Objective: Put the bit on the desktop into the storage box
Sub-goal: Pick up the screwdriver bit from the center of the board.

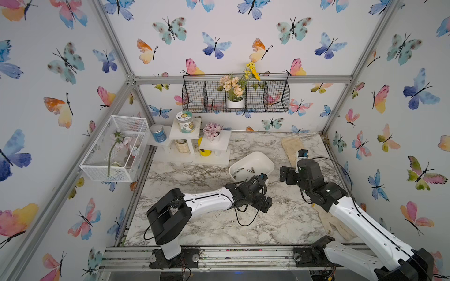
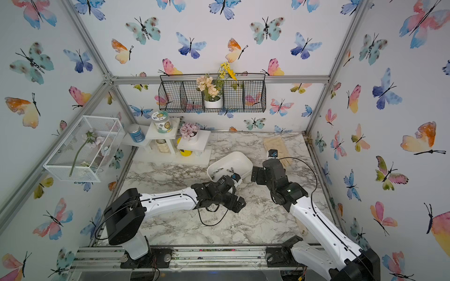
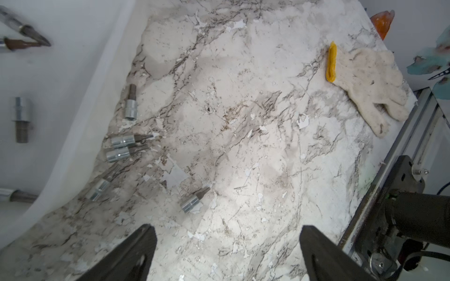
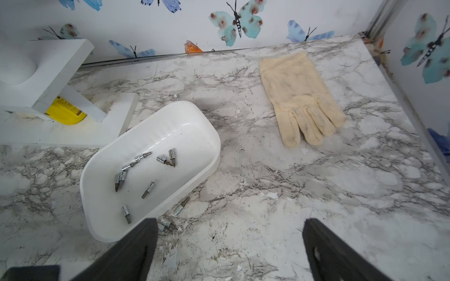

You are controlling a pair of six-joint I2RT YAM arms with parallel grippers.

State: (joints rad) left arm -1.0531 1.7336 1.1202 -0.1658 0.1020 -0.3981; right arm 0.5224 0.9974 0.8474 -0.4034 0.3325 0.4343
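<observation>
The storage box point(image 1: 258, 161) point(image 2: 234, 158) point(image 4: 185, 131), a shallow white tub, lies mid-desktop with several silver bits point(image 4: 148, 189) in it. More bits lie on the marble desktop point(image 1: 207, 219) against its near wall: several show in the left wrist view point(image 3: 193, 202) point(image 3: 130, 103) point(image 3: 121, 141), three in the right wrist view point(image 4: 181, 207) point(image 4: 167, 222). My left gripper point(image 3: 226, 231) point(image 1: 264, 203) hangs open over bare desktop near the loose bits. My right gripper point(image 4: 230, 226) point(image 1: 286, 176) is open and empty, just right of the box.
A cream glove point(image 4: 299, 97) point(image 1: 292, 146) lies at the back right. A knit glove point(image 3: 365, 82) with a yellow cuff lies near the right edge rail. A white stepped shelf point(image 1: 194, 143) with jars stands behind the box. A white mesh cage point(image 1: 114, 148) and a black wire basket point(image 1: 236, 95) hang on the walls.
</observation>
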